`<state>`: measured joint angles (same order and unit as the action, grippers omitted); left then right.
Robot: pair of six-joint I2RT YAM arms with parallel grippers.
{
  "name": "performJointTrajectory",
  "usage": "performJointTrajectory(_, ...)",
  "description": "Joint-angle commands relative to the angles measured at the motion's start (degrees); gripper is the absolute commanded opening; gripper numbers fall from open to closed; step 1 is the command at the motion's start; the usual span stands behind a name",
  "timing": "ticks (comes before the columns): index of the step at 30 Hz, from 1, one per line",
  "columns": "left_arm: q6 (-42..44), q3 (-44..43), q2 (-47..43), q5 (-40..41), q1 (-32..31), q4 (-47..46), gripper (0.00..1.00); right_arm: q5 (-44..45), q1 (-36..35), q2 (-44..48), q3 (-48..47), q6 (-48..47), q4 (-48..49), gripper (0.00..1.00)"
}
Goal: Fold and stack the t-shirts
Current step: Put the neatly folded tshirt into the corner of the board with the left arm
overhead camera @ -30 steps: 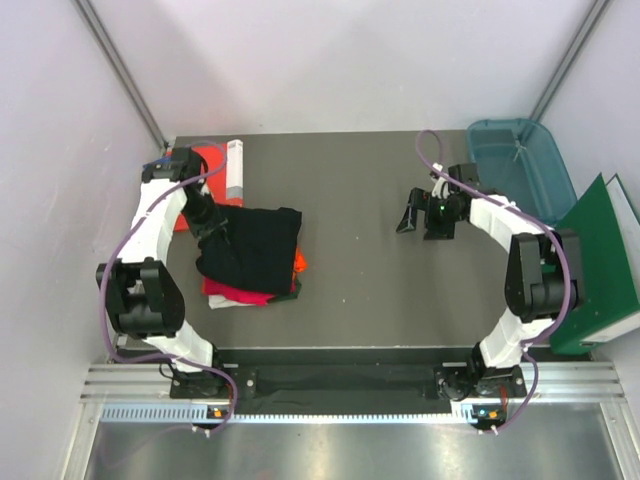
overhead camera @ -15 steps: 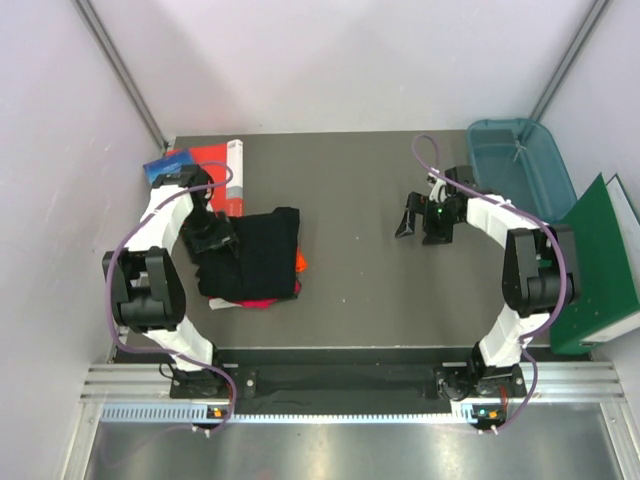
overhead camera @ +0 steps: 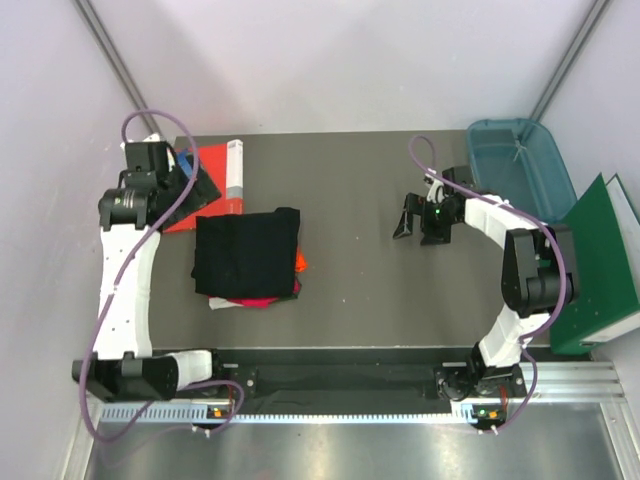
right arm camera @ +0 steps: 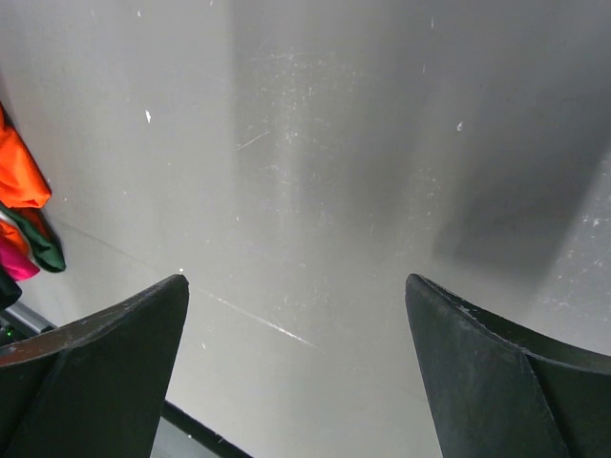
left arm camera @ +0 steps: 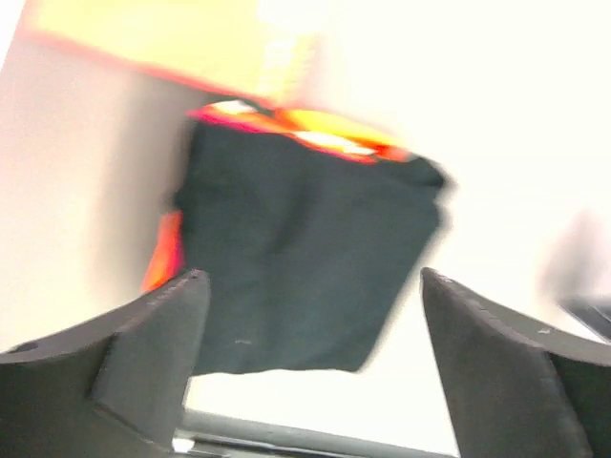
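While right wrist shows table [right arm camera: 315, 143], left shows t-shirts [left arm camera: 305, 248].

Two white-shelled arms [overhead camera: 126, 285] with black joints [overhead camera: 531, 280], each trailing a looped purple cable [overhead camera: 412, 155], ending in black wedge-shaped fingers [right arm camera: 95, 382].

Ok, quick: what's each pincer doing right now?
Left pincer: open, holding nothing.
Right pincer: open, holding nothing.

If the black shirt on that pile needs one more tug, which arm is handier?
Probably the left: its open end effector hangs just past the black t-shirt's far-left corner, facing it. The right end effector hovers over the table, farther away.
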<state>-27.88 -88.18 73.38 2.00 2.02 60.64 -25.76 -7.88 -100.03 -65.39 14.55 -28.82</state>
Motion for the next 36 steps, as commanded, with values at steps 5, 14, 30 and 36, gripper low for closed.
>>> performJointTrajectory(5,-2.00,9.51,6.49,-20.80,-12.82,-14.22,0.00,-0.17,-0.73,0.27,-2.47,-1.01,0.17,0.95)
performJointTrajectory(14,-3.23,2.94,25.39,-11.14,-31.02,-11.08,0.00,0.10,-0.73,0.36,-1.85,-1.10,-0.01,0.95)
performJointTrajectory(30,-11.22,3.70,41.14,5.46,-31.65,-2.90,0.00,0.53,-0.73,0.89,-2.38,-1.45,-0.27,0.96)
performJointTrajectory(36,-13.08,12.49,37.11,5.91,-25.42,-5.44,0.00,0.36,-0.73,1.06,-2.29,-1.54,-0.45,0.96)
